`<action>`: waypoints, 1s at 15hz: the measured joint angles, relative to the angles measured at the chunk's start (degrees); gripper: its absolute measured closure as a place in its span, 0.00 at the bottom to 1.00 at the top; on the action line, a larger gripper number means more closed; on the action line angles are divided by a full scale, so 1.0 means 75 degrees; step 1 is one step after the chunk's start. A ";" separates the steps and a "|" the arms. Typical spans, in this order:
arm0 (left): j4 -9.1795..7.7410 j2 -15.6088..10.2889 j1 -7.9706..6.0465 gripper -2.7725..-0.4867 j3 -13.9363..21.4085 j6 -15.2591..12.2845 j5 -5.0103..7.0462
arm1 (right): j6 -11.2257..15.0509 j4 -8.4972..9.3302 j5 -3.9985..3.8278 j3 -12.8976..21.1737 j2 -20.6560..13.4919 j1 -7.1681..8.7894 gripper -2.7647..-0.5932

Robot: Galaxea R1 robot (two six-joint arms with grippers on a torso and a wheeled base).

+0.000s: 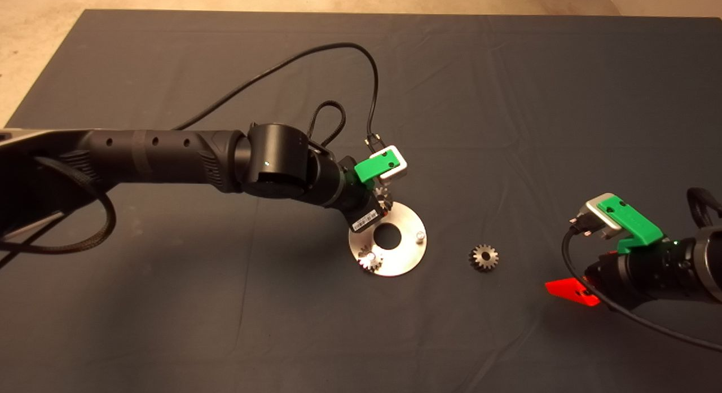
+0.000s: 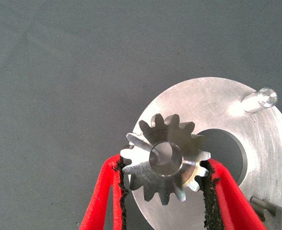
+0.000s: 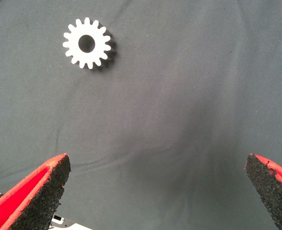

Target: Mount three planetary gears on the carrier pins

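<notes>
Gear (image 2: 166, 163) clamped between black pads (image 2: 207, 189) of left gripper (image 2: 164, 191), held over far edge of carrier disc (image 1: 406, 252). Second gear (image 1: 370, 260) seated on near pin; right pin (image 1: 419, 235) bare; third gear (image 1: 484, 257) flat on mat (image 1: 507, 100), just right of disc. Right gripper (image 3: 155, 191) parked at lower right, fingers wide apart.
</notes>
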 joint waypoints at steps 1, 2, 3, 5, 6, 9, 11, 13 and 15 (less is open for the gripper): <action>-0.0001 0.0003 0.0003 0.90 -0.0007 0.0000 0.0000 | 0.0000 0.0000 -0.0003 0.0000 0.0000 0.0000 0.02; -0.0001 0.0000 0.0003 0.90 -0.0010 0.0000 0.0000 | 0.0000 0.0000 -0.0003 0.0000 0.0000 0.0000 0.02; -0.0001 0.0000 0.0003 0.90 -0.0021 0.0000 0.0000 | 0.0000 0.0003 -0.0003 0.0000 0.0000 0.0000 0.02; -0.0001 0.0001 0.0003 0.90 -0.0171 0.0003 -0.0003 | 0.0003 0.0000 -0.0003 0.0000 0.0000 0.0000 0.02; -0.0001 -0.0008 0.0003 0.90 -0.0223 0.0003 0.0000 | 0.0003 0.0000 -0.0003 0.0000 0.0000 0.0000 0.02; -0.0001 -0.0015 0.0013 0.90 -0.0231 0.0003 -0.0015 | 0.0003 0.0000 -0.0003 0.0000 0.0000 0.0000 0.02; 0.0002 -0.0015 0.0065 0.90 -0.0231 0.0007 -0.0069 | 0.0003 0.0000 -0.0001 0.0000 0.0000 -0.0002 0.02; 0.0002 -0.0018 0.0076 0.90 -0.0231 0.0006 -0.0088 | 0.0000 0.0000 -0.0003 0.0000 0.0000 0.0000 0.02; 0.0002 -0.0018 0.0080 0.90 -0.0231 0.0007 -0.0096 | 0.0003 0.0000 -0.0003 0.0000 0.0000 0.0000 0.02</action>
